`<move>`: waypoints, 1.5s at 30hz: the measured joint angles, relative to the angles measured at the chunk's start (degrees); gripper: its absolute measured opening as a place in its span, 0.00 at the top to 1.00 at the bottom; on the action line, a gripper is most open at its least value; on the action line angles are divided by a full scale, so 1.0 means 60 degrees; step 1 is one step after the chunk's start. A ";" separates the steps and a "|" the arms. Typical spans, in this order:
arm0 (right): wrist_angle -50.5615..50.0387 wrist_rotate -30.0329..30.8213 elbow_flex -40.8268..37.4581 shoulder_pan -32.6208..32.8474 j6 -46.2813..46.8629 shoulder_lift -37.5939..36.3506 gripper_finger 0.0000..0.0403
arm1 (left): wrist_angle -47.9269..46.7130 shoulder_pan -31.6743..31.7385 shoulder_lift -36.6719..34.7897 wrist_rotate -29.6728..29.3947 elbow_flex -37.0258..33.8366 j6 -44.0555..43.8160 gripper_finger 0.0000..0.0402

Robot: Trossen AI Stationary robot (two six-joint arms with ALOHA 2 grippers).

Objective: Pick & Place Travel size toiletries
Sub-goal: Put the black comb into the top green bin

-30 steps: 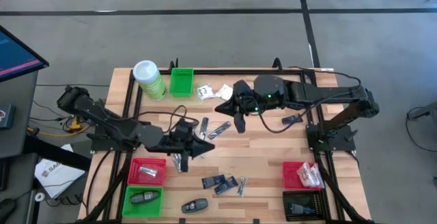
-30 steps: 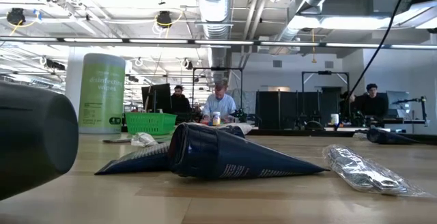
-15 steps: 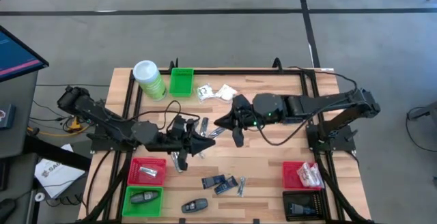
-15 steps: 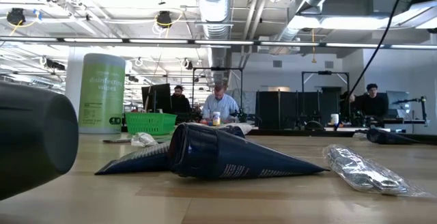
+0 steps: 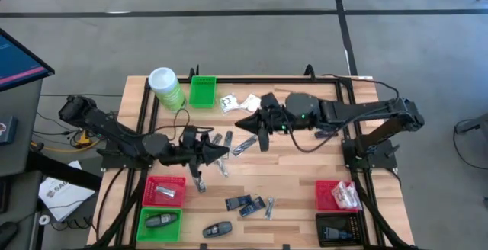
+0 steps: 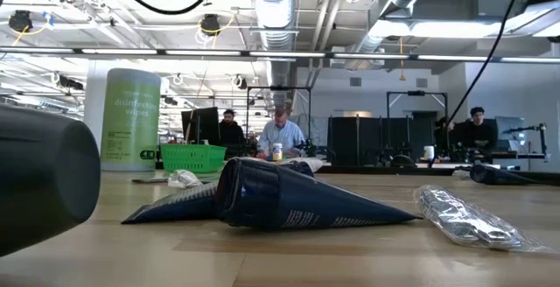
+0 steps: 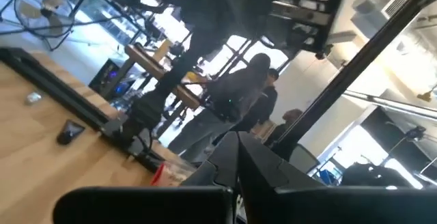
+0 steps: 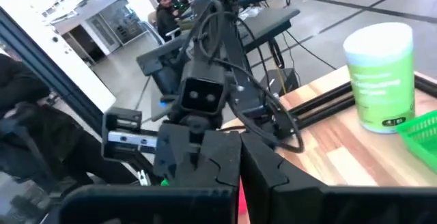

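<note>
Left gripper [image 5: 221, 152] clenched, empty, mid-table; slim silvery tubes [image 5: 242, 146] just beyond its tip, dark blue-black packets [image 5: 245, 203] nearer the front edge. Right gripper [image 5: 248, 123] clenched, empty, close beside crinkly white sachets [image 5: 237, 102].

green canister [image 5: 165, 88] upright, well beyond left jaws | green bin [image 5: 203, 91] just beside it | red bin [image 5: 165, 191], green bin [image 5: 158, 224] near left jaws | black bin [image 5: 340, 229], probably ridged
</note>
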 joint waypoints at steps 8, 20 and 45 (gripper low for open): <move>-0.0009 -0.1489 0.0022 -0.1041 0.0241 0.0000 1.00 | -0.2377 0.0036 -0.1357 -0.0583 -0.0050 0.0234 1.00; -0.0528 -0.4843 0.0022 -0.2730 -0.0575 0.0000 1.00 | -0.5351 0.0322 -0.1556 -0.1194 -0.0057 -0.1038 1.00; -0.4411 -0.5724 0.0025 -0.4003 -0.4820 -0.0004 1.00 | -0.6649 0.2499 0.1605 0.0950 0.1010 -0.3470 1.00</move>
